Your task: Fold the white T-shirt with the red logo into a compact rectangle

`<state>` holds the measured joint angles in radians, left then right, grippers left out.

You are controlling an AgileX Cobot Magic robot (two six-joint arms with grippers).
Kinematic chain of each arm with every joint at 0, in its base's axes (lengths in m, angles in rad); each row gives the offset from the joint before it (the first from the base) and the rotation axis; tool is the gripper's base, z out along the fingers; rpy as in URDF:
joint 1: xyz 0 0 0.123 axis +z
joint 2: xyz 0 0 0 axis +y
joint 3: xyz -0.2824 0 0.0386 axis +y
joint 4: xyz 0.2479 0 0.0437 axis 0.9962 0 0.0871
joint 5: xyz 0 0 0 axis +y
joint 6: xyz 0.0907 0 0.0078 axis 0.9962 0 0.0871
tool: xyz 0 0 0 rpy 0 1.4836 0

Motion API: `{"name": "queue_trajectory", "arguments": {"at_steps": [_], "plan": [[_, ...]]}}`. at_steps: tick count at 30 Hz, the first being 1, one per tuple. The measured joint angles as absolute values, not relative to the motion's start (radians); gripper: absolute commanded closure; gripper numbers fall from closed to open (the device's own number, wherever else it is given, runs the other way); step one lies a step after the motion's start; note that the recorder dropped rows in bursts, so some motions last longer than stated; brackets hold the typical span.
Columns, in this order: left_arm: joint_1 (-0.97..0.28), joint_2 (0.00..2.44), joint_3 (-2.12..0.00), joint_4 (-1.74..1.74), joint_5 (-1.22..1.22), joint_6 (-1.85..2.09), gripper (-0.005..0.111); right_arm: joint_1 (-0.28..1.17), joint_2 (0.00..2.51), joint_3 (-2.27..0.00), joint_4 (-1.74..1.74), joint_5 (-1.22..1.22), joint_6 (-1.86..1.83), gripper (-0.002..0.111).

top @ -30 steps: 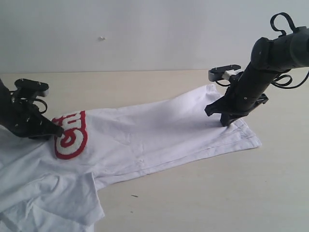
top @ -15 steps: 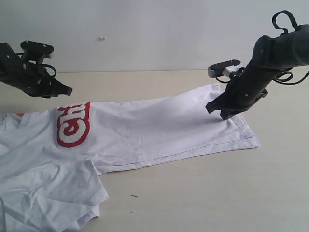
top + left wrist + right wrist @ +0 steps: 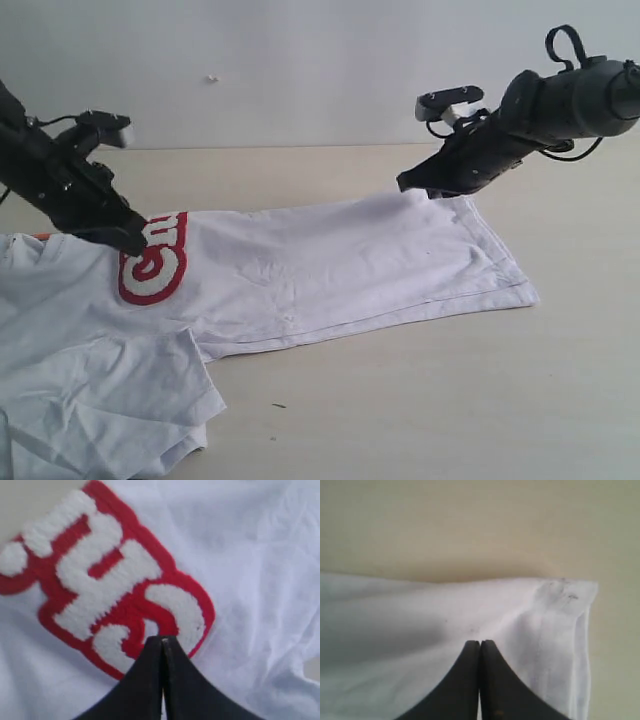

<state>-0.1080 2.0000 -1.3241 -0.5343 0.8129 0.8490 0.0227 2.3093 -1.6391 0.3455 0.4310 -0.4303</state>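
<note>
Beige tabletop (image 3: 470, 400) under pale wall (image 3: 300, 60) | white T-shirt (image 3: 330, 265) lies spread out, partly folded lengthwise | left gripper (image 3: 135, 243) clenched, tip at edge of red logo (image 3: 152, 265) | right gripper (image 3: 408, 185) clenched, tip at hem corner | cloth pinched by either: cannot tell

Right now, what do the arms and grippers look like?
Both arms are matte black: the right arm a thick tube with looped black cables, the left arm mostly cut off. Pale grey blocks top the right gripper and left gripper. Fingers are slim black wedges.
</note>
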Motion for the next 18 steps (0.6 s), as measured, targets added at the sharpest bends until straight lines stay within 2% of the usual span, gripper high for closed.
{"name": "queue_trajectory", "arguments": {"at_steps": [3,7,12,18], "plan": [[-0.108,2.008,-1.250,-0.539,0.771,0.868,0.107,0.023,2.345,-1.683,0.219,0.460,-0.367,0.108],[-0.108,2.059,-1.176,-0.501,0.626,0.778,0.107,0.023,2.347,-1.698,-0.100,0.495,-0.100,0.108],[-0.112,2.080,-1.175,-0.449,0.337,0.654,0.107,0.023,2.320,-1.636,-0.123,0.538,-0.074,0.108],[-0.112,2.085,-1.186,-0.438,0.358,0.651,0.107,0.023,2.254,-1.561,-0.117,0.565,-0.078,0.108]]}}
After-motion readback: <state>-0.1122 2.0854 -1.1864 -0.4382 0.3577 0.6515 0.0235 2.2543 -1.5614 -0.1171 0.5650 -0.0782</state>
